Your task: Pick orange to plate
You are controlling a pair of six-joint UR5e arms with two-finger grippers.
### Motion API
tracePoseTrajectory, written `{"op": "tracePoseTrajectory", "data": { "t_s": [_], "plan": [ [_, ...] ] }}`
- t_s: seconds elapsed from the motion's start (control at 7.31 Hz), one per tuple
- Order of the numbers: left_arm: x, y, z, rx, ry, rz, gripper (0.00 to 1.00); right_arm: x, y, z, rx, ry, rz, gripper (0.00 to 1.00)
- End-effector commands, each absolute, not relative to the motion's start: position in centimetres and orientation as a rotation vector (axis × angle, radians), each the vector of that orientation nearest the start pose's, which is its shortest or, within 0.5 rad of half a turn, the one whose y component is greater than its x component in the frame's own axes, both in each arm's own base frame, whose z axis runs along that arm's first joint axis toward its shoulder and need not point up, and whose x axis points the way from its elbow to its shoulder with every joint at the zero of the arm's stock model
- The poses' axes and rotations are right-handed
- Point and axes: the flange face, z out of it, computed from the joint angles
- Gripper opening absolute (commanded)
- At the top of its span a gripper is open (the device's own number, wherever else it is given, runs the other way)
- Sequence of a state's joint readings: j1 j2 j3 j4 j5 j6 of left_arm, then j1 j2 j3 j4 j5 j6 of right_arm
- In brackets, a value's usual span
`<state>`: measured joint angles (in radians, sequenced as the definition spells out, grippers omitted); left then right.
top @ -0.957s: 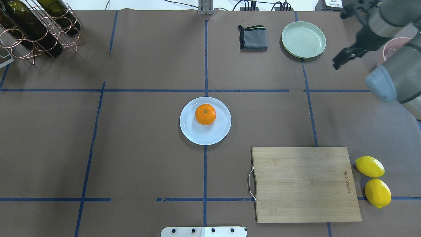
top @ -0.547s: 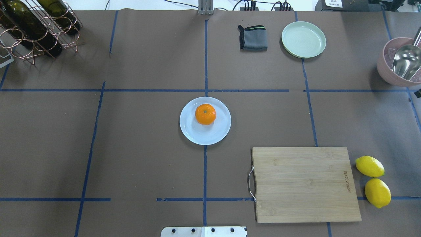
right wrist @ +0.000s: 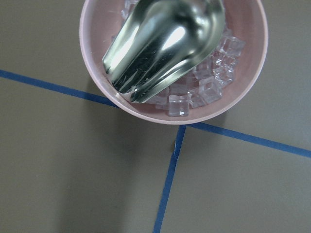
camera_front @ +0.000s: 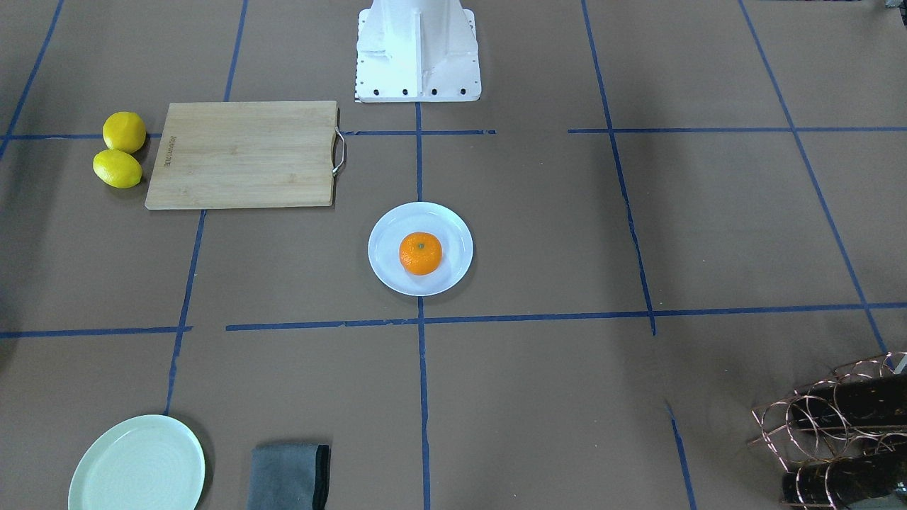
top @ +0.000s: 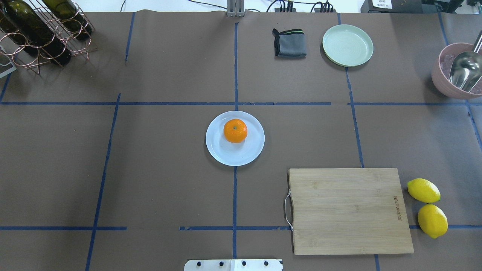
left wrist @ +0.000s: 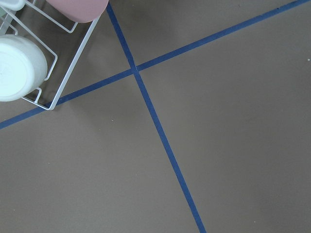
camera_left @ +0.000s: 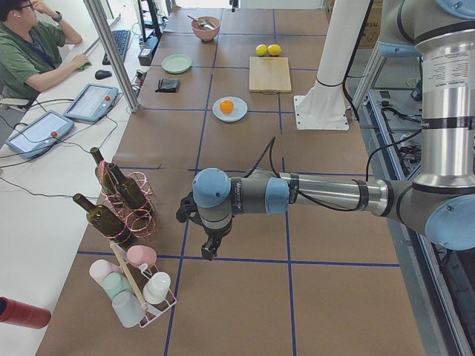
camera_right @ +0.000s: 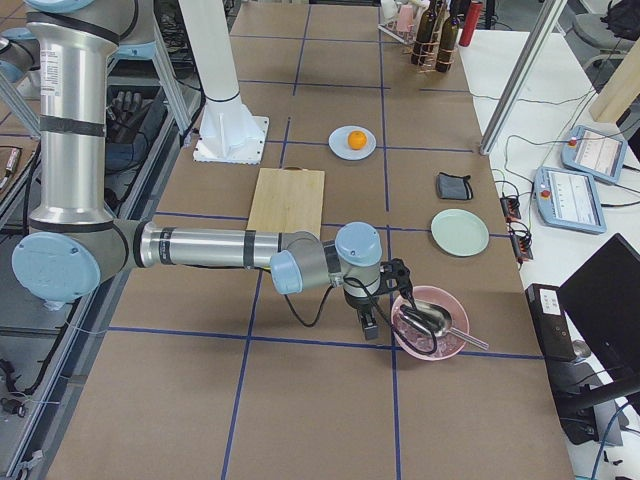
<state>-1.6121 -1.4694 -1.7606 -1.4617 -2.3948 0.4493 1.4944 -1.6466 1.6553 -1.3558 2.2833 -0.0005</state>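
Right arm (camera_right: 200, 247) gone from overhead view, moving clear of plate (top: 226, 154). Orange (top: 235, 130) sits on plate; placement likely complete. Left gripper (camera_left: 210, 251), right gripper (camera_right: 368, 326): both open.

I note a pink bowl (top: 438, 81) of ice cubes (right wrist: 209, 90) with a metal scoop (right wrist: 165, 43) just beside the right gripper (camera_right: 368, 326). A cup rack (left wrist: 72, 68) and bottle rack (camera_left: 137, 222) stand near the left gripper (camera_left: 210, 250); cutting board (camera_left: 269, 74) and lemons (camera_left: 261, 50) well apart.
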Motion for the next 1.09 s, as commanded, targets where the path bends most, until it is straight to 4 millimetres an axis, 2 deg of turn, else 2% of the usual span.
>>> {"op": "tracePoseTrajectory", "data": {
  "t_s": [0.0,0.27,0.96],
  "plan": [
    [-7.87,-44.23,62.11,0.18,0.808,0.375,1.0,4.08,-47.43,63.58,0.138,-0.694,-0.126,1.0],
    [-7.86,-44.3,62.03,0.181,0.809,0.374,1.0,4.04,-46.82,64.3,0.121,-0.704,-0.117,1.0],
    [-7.87,-44.39,61.87,0.185,0.808,0.376,1.0,4.05,-46.72,64.47,0.115,-0.704,-0.111,1.0]
  ]
}}
